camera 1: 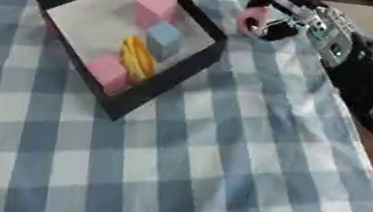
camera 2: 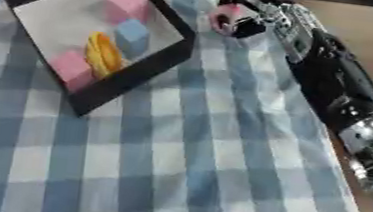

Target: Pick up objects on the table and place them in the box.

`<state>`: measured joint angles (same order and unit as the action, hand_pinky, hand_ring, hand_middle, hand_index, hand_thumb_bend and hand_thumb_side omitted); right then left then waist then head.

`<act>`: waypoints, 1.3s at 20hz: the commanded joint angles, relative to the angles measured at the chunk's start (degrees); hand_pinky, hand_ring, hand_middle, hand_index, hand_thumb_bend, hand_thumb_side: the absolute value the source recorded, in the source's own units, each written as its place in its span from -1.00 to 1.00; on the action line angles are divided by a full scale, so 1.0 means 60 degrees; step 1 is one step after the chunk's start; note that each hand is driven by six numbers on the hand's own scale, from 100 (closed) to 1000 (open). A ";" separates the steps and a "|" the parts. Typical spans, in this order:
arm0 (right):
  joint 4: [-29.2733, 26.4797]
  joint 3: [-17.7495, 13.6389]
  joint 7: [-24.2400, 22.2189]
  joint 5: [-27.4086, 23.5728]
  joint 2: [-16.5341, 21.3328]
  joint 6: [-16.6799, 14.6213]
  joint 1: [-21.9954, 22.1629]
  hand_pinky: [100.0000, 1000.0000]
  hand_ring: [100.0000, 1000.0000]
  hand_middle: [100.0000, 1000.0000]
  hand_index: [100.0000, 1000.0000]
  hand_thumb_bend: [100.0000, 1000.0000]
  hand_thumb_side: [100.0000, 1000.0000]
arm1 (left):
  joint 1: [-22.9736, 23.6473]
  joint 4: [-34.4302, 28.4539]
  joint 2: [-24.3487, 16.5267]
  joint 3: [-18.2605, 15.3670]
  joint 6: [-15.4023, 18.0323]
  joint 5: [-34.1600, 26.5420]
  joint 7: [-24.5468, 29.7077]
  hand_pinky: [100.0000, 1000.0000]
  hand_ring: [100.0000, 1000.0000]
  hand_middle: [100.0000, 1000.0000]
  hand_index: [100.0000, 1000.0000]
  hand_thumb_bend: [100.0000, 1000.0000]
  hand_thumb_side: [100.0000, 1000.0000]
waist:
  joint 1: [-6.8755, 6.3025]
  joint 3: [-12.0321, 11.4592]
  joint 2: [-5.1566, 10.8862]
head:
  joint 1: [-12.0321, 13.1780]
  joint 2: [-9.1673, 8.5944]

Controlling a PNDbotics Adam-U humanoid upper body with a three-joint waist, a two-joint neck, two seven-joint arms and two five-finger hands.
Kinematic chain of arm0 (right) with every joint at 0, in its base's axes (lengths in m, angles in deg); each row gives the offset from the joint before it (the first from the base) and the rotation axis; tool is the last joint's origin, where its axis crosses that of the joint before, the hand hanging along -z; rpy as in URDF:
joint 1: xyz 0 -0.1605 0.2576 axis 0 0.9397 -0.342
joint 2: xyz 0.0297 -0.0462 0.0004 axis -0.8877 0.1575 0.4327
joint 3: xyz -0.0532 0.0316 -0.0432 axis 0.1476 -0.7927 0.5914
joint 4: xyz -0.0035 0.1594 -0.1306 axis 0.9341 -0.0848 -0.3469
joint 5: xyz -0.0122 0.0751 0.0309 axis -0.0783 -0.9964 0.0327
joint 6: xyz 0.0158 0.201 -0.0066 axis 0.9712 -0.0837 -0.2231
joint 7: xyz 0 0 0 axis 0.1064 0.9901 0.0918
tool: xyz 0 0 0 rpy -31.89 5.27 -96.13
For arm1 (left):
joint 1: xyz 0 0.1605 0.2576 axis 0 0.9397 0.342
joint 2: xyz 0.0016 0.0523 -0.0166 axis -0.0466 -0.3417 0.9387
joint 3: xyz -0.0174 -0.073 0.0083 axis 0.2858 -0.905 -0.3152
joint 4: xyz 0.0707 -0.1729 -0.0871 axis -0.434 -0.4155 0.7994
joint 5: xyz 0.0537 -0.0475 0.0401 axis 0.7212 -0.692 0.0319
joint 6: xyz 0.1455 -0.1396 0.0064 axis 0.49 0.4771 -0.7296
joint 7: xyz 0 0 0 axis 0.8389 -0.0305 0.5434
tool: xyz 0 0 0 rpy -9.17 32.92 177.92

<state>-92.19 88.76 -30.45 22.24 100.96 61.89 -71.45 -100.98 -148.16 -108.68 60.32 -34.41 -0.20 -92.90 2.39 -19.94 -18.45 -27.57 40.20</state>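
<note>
The worktop point(camera 1: 216, 182) has a blue and white checked cloth point(camera 1: 85, 177) on it. At the far left sits a black box point(camera 1: 168, 78) with a pale floor, turned so one corner points toward the robot. Inside it lie a pink block point(camera 1: 109, 72) near the front, a yellow thing point(camera 1: 138, 58) whose long side runs from front to back, a blue block point(camera 1: 164, 36) behind it, and another pink block point(camera 1: 155, 4) at the far end. To the right, just past the box's far corner, the right hand point(camera 2: 251, 20) comes in from the lower right. Its fingers curl round a small pink thing point(camera 2: 227, 16), maybe a cup, held above the cloth. Which way it points is hard to tell.
</note>
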 commanded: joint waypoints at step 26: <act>-0.3992 0.1128 -0.0030 -0.1617 -0.0437 0.1278 -0.1950 0.51 0.22 0.06 0.18 -1.00 -1.00 | 0.0320 -0.0186 -0.0412 -0.0143 -0.0058 -0.0021 -0.0178 0.83 0.46 0.36 0.74 -1.00 0.21 | -0.0095 0.0642 0.1402 | 0.0728 0.0653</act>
<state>-114.40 95.50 -30.58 12.23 98.08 69.06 -81.89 -98.84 -148.16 -109.32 60.22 -34.83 -0.19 -93.52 2.39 -16.11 -12.03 -23.52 44.17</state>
